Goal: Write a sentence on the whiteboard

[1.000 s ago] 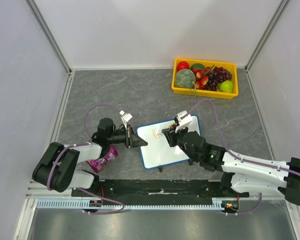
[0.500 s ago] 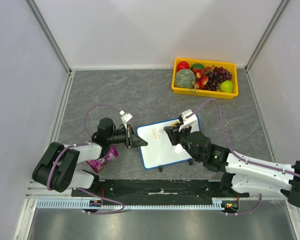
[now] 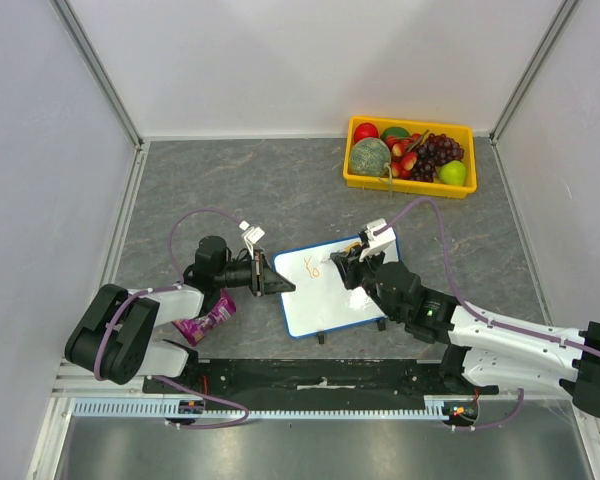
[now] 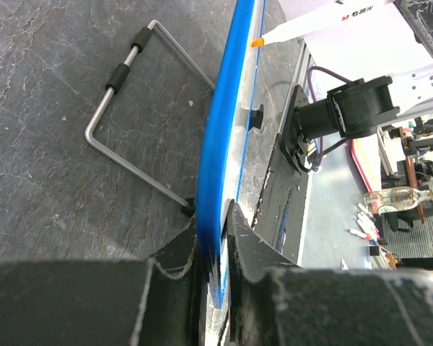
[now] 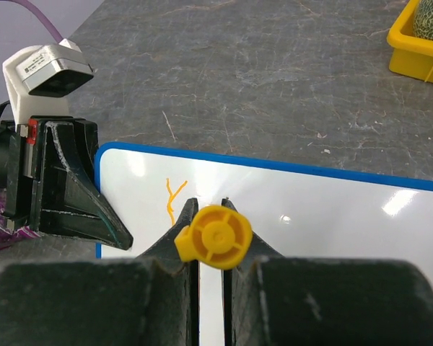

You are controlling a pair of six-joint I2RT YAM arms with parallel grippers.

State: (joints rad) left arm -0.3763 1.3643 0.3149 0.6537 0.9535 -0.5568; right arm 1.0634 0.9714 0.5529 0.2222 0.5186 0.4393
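Blue-framed whiteboard (image 3: 325,300) clamped at its left edge by left gripper (image 4: 215,241). Right gripper (image 5: 208,210) pinches yellow-capped marker (image 5: 213,236). Orange sentence (image 3: 311,266) reads only "Yo".

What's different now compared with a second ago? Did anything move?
The right claw, shut on the marker, shifted slightly rightward along the whiteboard. The orange lettering still reads roughly "Yo". Nothing was grabbed or released. The left claw stays clamped on the board's edge. The fruit tray and purple packet have not moved.
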